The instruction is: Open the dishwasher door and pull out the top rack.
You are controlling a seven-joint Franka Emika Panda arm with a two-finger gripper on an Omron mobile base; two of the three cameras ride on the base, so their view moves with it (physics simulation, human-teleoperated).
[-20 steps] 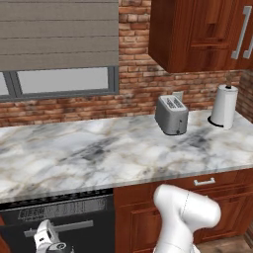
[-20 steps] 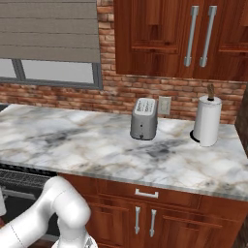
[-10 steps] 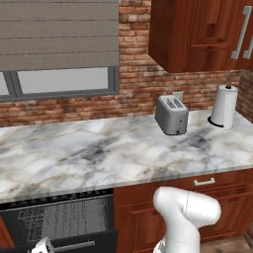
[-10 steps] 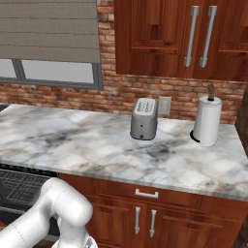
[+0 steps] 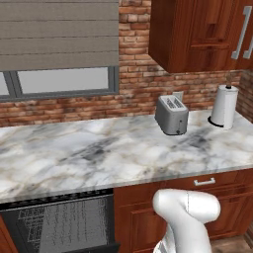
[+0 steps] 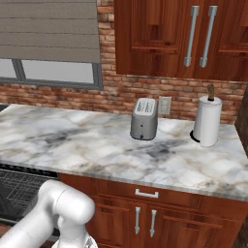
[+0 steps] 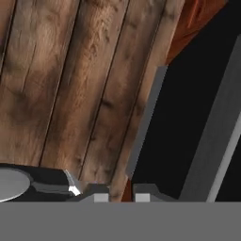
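The dishwasher sits under the left end of the marble counter [image 5: 99,153], beside the red-brown cabinets. Its front stands open: in the left base view the cavity is dark, and a grey wire grid — the rack [image 5: 59,222] — fills it, reaching nearly from wall to wall. A black slab, the door [image 5: 89,248], juts forward along the very bottom edge of that view, so it appears dropped low.

The right base view catches the same cavity from the other side, at its lower left: only a corner of the rack [image 6: 17,193] shows, behind the arm's white elbow. That view gives the cupboard doors with long silver handles, the toaster [image 6: 144,119] and the paper towel roll [image 6: 207,121] face-on; the left view shows the toaster [image 5: 171,115] at an angle and more of the window blind.

The hand view looks down at wood floor planks [image 7: 70,84], with the door [image 7: 188,122] as a black panel on the right, edged by a grey strip; a second grey bar crosses it farther right. The gripper [image 7: 121,196] shows just its tips, apart — open, with a clear gap and nothing visible between them.
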